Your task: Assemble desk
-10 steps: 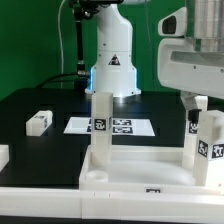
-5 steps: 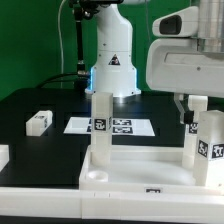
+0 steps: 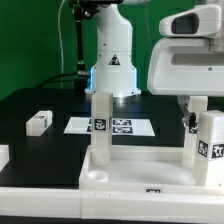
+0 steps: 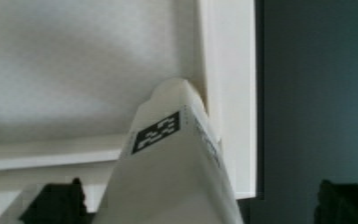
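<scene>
The desk's white tabletop panel [image 3: 130,165] lies at the front with its raised rim up. Three white square legs stand upright in its corner sockets: one on the exterior view's left [image 3: 101,125], one at the back right [image 3: 189,135] and one at the front right [image 3: 212,145]. My gripper [image 3: 198,104] hangs over the front right leg. In the wrist view that tagged leg [image 4: 167,160] rises between my dark fingertips [image 4: 60,203], with a gap on each side. The gripper [image 4: 202,205] is open and holds nothing. The panel's surface [image 4: 69,70] lies beneath it.
A loose white leg [image 3: 38,121] lies on the black table at the exterior view's left, and another white piece [image 3: 3,155] sits at the left edge. The marker board [image 3: 125,126] lies behind the panel. The arm's base [image 3: 112,65] stands at the back.
The jaws have widened a little and stand off the front right leg. The gripper body has shifted slightly above it. The legs and the panel have not moved.
</scene>
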You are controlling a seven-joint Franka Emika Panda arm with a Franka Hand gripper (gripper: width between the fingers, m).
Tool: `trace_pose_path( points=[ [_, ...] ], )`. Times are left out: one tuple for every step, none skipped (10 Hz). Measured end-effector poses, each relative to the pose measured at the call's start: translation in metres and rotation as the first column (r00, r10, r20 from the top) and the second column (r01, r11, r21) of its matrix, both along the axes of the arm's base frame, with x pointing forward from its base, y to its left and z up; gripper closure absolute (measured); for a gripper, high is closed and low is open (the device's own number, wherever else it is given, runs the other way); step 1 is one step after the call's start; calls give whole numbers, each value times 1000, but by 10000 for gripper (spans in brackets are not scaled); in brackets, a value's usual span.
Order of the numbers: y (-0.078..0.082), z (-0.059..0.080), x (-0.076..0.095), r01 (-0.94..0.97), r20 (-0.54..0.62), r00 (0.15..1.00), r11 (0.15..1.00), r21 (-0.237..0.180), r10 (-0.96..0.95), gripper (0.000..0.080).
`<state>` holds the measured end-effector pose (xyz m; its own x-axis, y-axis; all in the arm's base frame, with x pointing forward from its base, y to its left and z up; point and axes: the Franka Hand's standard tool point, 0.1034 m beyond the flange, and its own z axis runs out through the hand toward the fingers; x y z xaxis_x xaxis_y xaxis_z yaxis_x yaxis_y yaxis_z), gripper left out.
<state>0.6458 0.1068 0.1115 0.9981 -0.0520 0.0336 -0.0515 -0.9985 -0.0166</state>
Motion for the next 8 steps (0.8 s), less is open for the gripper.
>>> trace_pose_path(
  points=[
    [0, 0, 0, -53, 1, 999, 999, -2, 53, 151],
    [-1, 0, 0, -102, 2, 995, 995, -6, 102, 151],
    [-2, 0, 0, -139, 2, 990, 990, -10, 139, 151],
    [-3, 1, 1, -170, 2, 985, 985, -17, 170, 151],
    [-4, 0, 1, -207, 1, 978, 978, -23, 207, 151],
    [-4, 0, 1, -198, 0, 980, 980, -23, 198, 285],
    [-4, 0, 1, -198, 0, 980, 980, -23, 198, 425],
    [-4, 0, 1, -192, 0, 981, 981, -23, 193, 425]
  ],
)
